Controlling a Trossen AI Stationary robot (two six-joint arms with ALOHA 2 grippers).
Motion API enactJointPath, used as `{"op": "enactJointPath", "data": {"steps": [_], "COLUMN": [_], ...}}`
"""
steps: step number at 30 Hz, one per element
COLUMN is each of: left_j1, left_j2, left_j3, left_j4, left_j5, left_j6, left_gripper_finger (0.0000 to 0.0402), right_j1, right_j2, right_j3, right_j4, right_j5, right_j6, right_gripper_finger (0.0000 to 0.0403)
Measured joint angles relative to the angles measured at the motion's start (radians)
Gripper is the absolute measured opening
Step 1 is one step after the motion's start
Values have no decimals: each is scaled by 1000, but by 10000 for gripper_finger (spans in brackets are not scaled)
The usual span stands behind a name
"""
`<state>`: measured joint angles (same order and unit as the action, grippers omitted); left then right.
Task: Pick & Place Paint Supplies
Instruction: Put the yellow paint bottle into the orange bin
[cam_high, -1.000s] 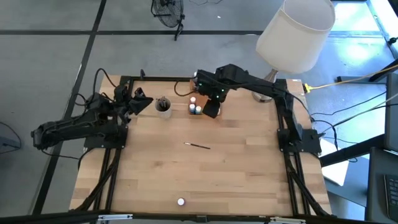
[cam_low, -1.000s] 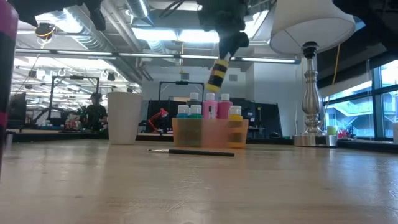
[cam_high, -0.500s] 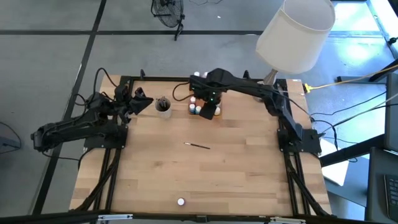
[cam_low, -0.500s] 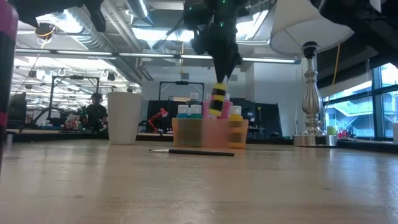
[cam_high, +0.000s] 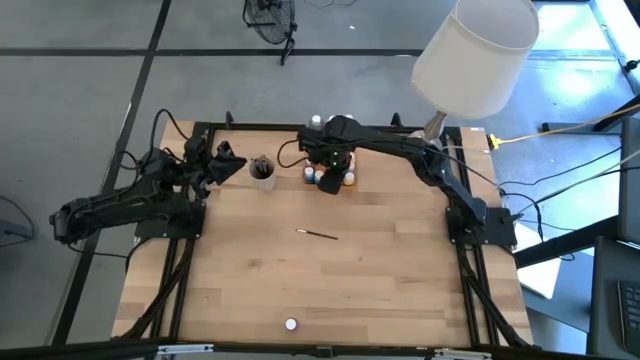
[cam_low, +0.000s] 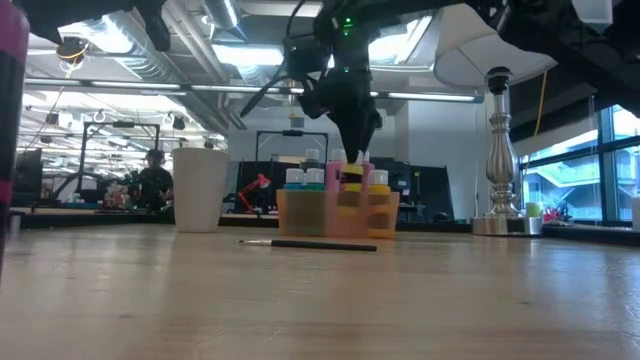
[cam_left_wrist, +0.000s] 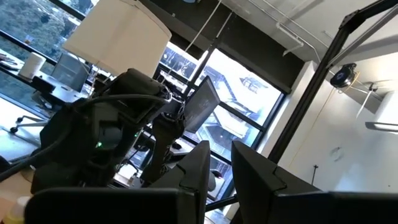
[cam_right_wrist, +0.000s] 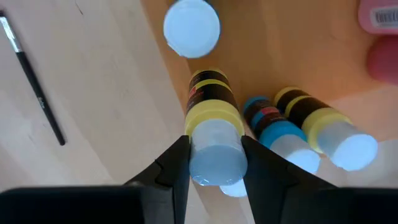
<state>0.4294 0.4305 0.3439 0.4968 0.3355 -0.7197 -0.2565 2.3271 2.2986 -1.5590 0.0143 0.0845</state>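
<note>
Pinching a yellow paint pot (cam_right_wrist: 213, 134) by its white cap, the right gripper (cam_right_wrist: 214, 155) hangs over the translucent orange tray (cam_low: 300, 215) at the middle of the bench's (cam_high: 330, 280) far edge, the pot lowered in among the pots already standing there. A blue pot (cam_right_wrist: 273, 134) and another yellow one (cam_right_wrist: 323, 127) stand just beside it, and pink squeeze bottles (cam_low: 333, 172) rise within the tray too. A thin dark paintbrush (cam_high: 318, 234) lies near the bench's middle, and one white-capped pot (cam_high: 291, 324) sits alone by the near edge. The left gripper (cam_high: 226, 163) waits at the far left corner beside a round cup (cam_high: 262, 170), its fingers slightly spread on nothing.
</note>
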Motion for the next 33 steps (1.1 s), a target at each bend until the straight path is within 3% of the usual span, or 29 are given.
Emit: {"op": "enactJointPath", "data": {"steps": [10, 15, 33], "left_j1": [0, 0, 0], "left_j2": [0, 0, 0], "left_j3": [0, 0, 0], "left_j4": [0, 0, 0], "left_j5": [1, 59, 44], "left_j6": [0, 16, -31], "left_gripper_finger": [63, 63, 63], "right_j1": [-12, -18, -18], "right_j2": [5, 17, 65], "right_j3": [0, 0, 0], "right_j4": [47, 40, 9], "right_j5": [1, 0, -26], "right_j6": [17, 27, -36], "right_gripper_finger": [118, 118, 118]}}
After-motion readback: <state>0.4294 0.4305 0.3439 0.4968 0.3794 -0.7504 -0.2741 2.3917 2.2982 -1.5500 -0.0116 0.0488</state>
